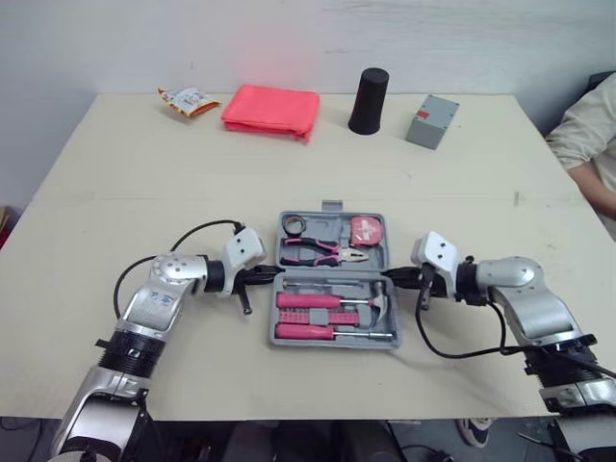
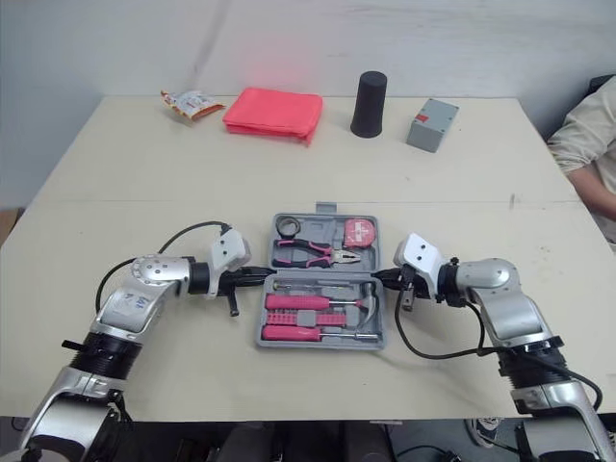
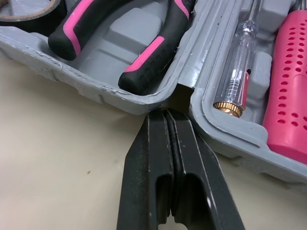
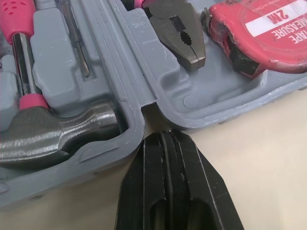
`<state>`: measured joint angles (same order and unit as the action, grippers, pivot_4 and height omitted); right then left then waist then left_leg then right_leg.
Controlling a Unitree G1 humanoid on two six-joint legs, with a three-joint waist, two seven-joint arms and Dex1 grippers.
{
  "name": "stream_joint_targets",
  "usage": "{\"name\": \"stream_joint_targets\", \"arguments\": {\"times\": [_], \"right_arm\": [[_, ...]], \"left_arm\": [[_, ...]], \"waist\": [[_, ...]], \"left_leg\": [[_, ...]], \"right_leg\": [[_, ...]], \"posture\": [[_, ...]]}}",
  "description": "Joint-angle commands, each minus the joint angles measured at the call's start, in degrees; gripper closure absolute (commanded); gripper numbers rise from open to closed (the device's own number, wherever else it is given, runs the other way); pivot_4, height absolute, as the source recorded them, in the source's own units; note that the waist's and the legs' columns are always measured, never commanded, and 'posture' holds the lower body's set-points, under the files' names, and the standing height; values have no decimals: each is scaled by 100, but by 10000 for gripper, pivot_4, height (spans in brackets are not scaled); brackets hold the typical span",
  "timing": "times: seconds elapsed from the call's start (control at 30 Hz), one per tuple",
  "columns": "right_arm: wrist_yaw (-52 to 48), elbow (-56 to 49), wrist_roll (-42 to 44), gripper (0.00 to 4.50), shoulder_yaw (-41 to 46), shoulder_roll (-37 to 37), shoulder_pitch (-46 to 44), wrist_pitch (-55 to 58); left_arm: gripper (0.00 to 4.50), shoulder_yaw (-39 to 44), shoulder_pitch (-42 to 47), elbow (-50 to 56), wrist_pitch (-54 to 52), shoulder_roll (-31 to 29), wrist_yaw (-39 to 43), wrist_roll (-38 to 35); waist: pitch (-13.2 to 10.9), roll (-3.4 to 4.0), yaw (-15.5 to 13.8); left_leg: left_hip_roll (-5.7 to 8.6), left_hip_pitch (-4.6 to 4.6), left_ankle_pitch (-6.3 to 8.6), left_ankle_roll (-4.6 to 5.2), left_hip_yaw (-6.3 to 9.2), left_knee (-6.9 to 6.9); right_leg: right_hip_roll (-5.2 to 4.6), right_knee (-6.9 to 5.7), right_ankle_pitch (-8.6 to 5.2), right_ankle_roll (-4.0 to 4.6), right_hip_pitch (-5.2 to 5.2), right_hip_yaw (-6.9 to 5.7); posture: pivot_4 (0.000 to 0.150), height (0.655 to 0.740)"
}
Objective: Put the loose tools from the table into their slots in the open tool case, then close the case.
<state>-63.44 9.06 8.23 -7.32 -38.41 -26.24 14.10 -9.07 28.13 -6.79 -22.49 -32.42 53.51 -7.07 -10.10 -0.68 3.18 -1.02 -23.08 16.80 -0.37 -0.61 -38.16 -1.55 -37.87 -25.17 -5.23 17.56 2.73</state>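
The grey tool case (image 1: 332, 217) lies open in the middle of the table. Its far half holds a tape roll (image 1: 294, 224), pink-handled pliers (image 1: 320, 253) and a red tape measure (image 1: 365, 230). Its near half holds a pink screwdriver (image 1: 310, 300), a clear tester screwdriver (image 3: 237, 76) and a hammer (image 4: 53, 132). My left gripper (image 1: 270, 274) is shut, its tip at the hinge notch on the case's left side. On the right side my right gripper (image 1: 392, 278) is shut too, its tip touching the hinge notch there. Both hold nothing.
At the back of the table stand a black cup (image 1: 369, 100), a grey box (image 1: 431, 120), a folded red cloth (image 1: 271, 110) and a snack packet (image 1: 188, 100). A person's sleeve (image 1: 587, 135) shows at the table's right edge.
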Motion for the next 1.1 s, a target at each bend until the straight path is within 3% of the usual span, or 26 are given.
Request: {"name": "stream_joint_targets", "arguments": {"times": [0.03,0.17,0.2,0.3,0.43,0.53,0.7,1.1], "right_arm": [[-57,-206,33,44024,4,-47,-93,-45],[118,-330,-197,44024,131,-462,82,164],[142,-512,-174,44805,214,-615,157,363],[266,-1490,687,35125,793,-769,359,1851],[1029,-2312,1521,15671,1504,-418,330,3574],[1948,-2606,1798,320,1919,126,160,4744],[3037,-2568,1888,320,2346,828,-161,5898],[3683,-1855,1847,320,2020,1225,-617,6010]], "left_arm": [[45000,159,-217,14,-260,-173,-219,80],[45000,436,-447,276,-560,-389,-316,-13],[42559,592,-539,467,-781,-480,-326,-135],[32328,1296,-755,1313,-2037,-621,-375,-946],[14099,2020,-506,1996,-3742,-430,-877,-1812],[104,2256,62,1948,-4679,-4,-1549,-2006],[104,2469,745,1596,-5163,831,-2554,-1933],[104,1662,808,1240,-4760,1190,-3002,-1800]], "waist": [[0,0,-3],[0,0,-9],[0,1,-8],[-1,2,-6],[-3,1,-56],[-3,1,-155],[-2,0,-233],[-2,0,-150]], "left_leg": [[0,0,0,0,0,0],[0,0,0,0,1,0],[0,0,0,0,1,2],[0,-2,1,1,4,10],[0,-11,-1,-2,18,11],[8,-12,-1,-2,22,7],[21,-26,2,2,27,7],[20,-24,-4,-8,15,16]], "right_leg": [[-1,-1,0,0,0,0],[-3,0,0,0,0,0],[-3,1,0,0,0,0],[-5,2,0,0,3,1],[-4,2,-1,1,4,-2],[-7,3,-1,1,1,-2],[-17,3,0,0,12,-3],[-12,3,0,-1,21,-1]], "posture": [[1500,7361],[1500,7361],[1500,7361],[1500,7361],[1500,7361],[1500,7361],[1500,7361],[1500,7361]]}}
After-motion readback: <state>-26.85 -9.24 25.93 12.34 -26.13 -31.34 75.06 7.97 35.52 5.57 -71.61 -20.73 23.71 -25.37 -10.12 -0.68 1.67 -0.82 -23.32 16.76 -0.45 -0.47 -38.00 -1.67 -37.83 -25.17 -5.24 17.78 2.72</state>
